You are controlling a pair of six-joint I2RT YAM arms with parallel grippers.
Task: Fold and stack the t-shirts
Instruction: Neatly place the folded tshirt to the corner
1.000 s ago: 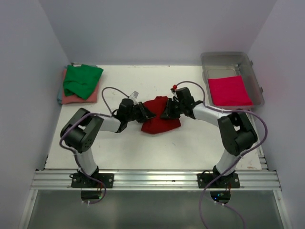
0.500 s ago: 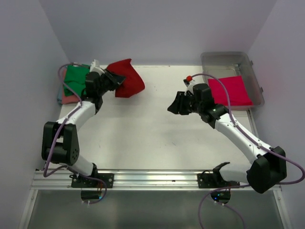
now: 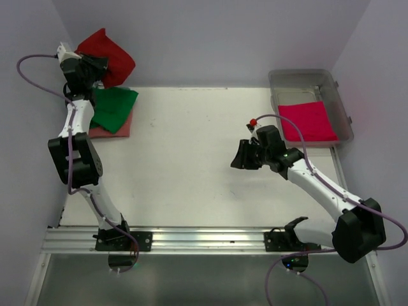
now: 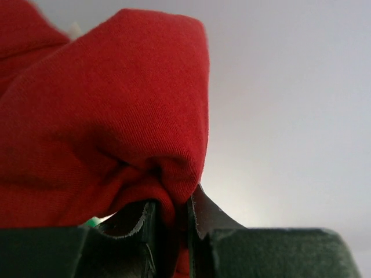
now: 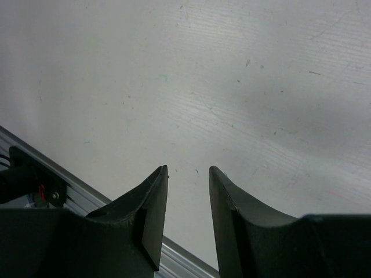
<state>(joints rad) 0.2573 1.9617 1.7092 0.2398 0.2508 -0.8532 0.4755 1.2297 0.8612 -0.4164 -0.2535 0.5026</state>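
Note:
High at the far left, my left gripper point(image 3: 95, 62) is shut on the folded dark red t-shirt point(image 3: 109, 57), which hangs in the air above the stack. In the left wrist view the red cloth point(image 4: 110, 116) bunches between the fingers point(image 4: 200, 217). Below it a green t-shirt point(image 3: 113, 107) lies on a salmon pink t-shirt point(image 3: 121, 127) at the table's far left corner. A bright pinkish-red t-shirt point(image 3: 307, 121) lies folded in the tub. My right gripper point(image 3: 237, 156) hovers open over bare table right of centre, nothing between its fingers point(image 5: 153, 202).
A clear plastic tub point(image 3: 331, 81) stands at the far right. White walls enclose the table on three sides. A metal rail point(image 3: 204, 239) runs along the near edge, and shows in the right wrist view as well, as a rail point(image 5: 179, 258).
The left arm carried the dark red t-shirt from the table's middle up to the far left corner, above the green and salmon stack. The right gripper let go and drew back right.

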